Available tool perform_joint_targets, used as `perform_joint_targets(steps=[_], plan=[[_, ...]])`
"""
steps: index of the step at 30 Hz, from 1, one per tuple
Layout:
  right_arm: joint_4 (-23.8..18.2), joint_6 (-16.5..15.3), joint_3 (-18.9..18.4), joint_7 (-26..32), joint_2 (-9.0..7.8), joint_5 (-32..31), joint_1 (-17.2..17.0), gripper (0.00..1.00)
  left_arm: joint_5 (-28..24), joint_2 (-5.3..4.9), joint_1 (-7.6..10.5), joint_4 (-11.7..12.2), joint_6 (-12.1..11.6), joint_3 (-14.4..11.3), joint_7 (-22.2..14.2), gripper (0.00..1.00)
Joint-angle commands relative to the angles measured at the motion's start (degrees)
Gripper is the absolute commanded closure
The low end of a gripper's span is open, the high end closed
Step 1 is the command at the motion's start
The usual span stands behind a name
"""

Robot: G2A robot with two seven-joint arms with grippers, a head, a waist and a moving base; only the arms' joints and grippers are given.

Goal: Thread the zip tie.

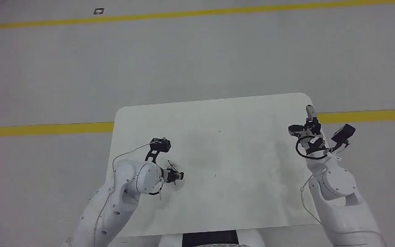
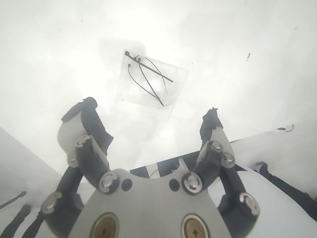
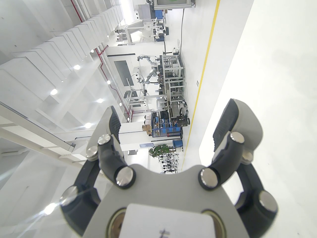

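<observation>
Several thin black zip ties (image 2: 148,77) lie crossed over each other in a shallow clear tray (image 2: 178,75) on the white table (image 1: 247,123). My left gripper (image 2: 151,110) hovers just short of that tray, open, with nothing between its black-taped fingertips (image 2: 88,105). In the top view the left gripper (image 1: 174,176) sits over the table's left part. My right gripper (image 1: 310,114) is held up at the table's far right corner. In its own wrist view the right gripper (image 3: 172,107) is open and empty, pointing away across the floor.
The table's right edge runs close beside the right arm. Grey floor with yellow lines (image 1: 197,13) surrounds the table. A few small dark specks (image 2: 247,56) mark the tabletop beyond the tray.
</observation>
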State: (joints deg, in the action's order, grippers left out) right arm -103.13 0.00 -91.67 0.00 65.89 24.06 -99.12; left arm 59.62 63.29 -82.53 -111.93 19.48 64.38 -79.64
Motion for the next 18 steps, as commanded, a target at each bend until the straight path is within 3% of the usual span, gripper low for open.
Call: perform_joint_targets(steps=[1,6,15,18], plan=[[0.00,0.00,0.00,0.00,0.00,0.00,0.00,0.00,0.63,0.21,-0.60,0.01,0.00,0.57,0.00,0.00],[0.00,0.00,0.00,0.00,0.00,0.00,0.00,0.00,1.74,0.91,-2.18,-0.79,0.00,1.35,0.00,0.00],[0.00,0.00,0.00,0.00,0.00,0.00,0.00,0.00,2.53,0.93,-2.18,-1.11,0.00,1.51,1.01,0.00],[0.00,0.00,0.00,0.00,0.00,0.00,0.00,0.00,1.83,0.91,-2.70,-2.25,0.00,1.87,1.63,0.00]])
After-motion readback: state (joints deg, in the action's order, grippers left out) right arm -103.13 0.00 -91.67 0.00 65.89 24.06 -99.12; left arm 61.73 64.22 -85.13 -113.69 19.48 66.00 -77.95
